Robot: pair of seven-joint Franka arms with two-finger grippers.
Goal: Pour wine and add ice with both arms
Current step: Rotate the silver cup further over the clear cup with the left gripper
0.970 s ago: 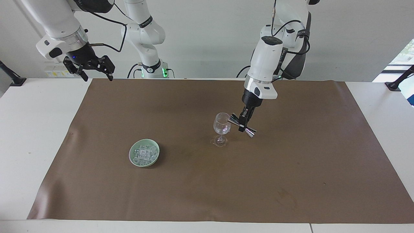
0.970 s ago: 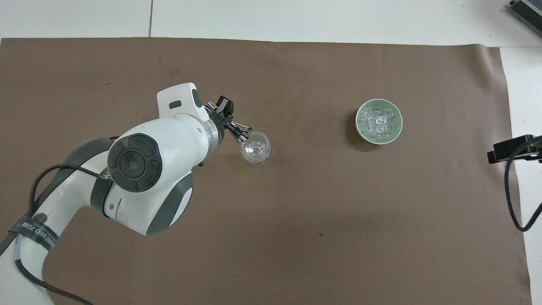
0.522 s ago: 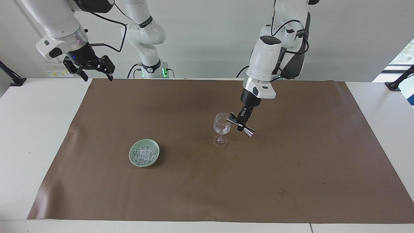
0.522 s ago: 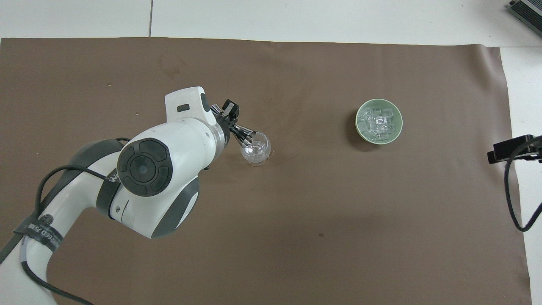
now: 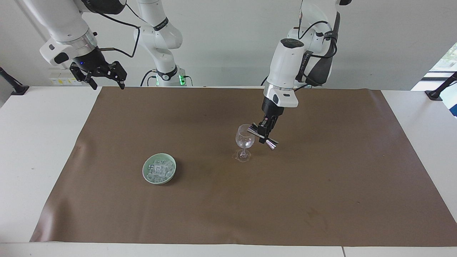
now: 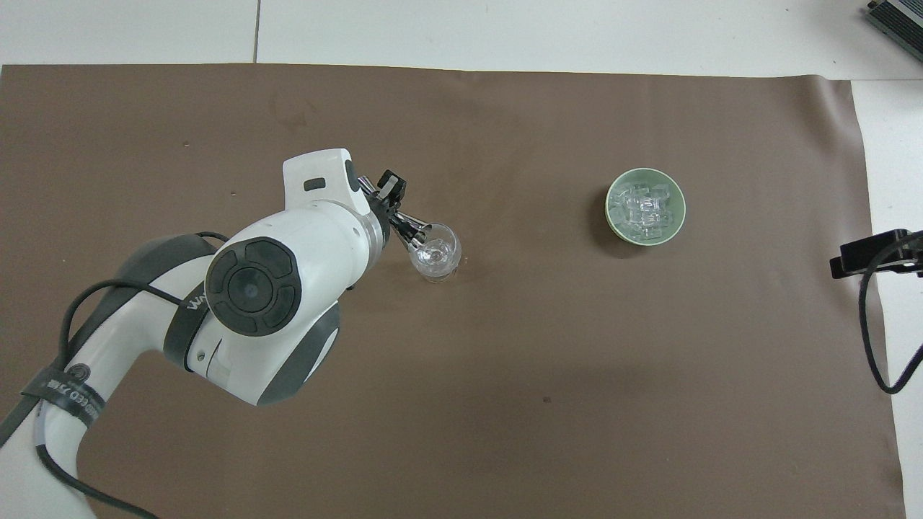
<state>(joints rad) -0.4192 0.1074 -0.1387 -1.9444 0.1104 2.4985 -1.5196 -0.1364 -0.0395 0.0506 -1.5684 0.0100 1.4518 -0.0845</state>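
A clear wine glass [image 5: 244,140] [image 6: 435,255] stands upright near the middle of the brown mat. My left gripper [image 5: 264,131] [image 6: 390,204] is shut on a silver double-ended jigger [image 5: 262,136] [image 6: 404,223], tilted with one end at the glass's rim. The ice [image 5: 159,170] [image 6: 644,208] is a heap of clear cubes in a pale green dish [image 5: 147,175] [image 6: 614,219], toward the right arm's end. My right gripper [image 5: 101,74] [image 6: 869,254] waits open, raised above the table's edge at its own end. No wine shows.
The brown mat [image 5: 321,200] [image 6: 505,404] covers most of the white table [image 5: 32,150]. The arms' bases stand at the table's robot edge.
My left arm has held almost still, keeping the jigger's end at the glass's rim. The right arm has barely moved.
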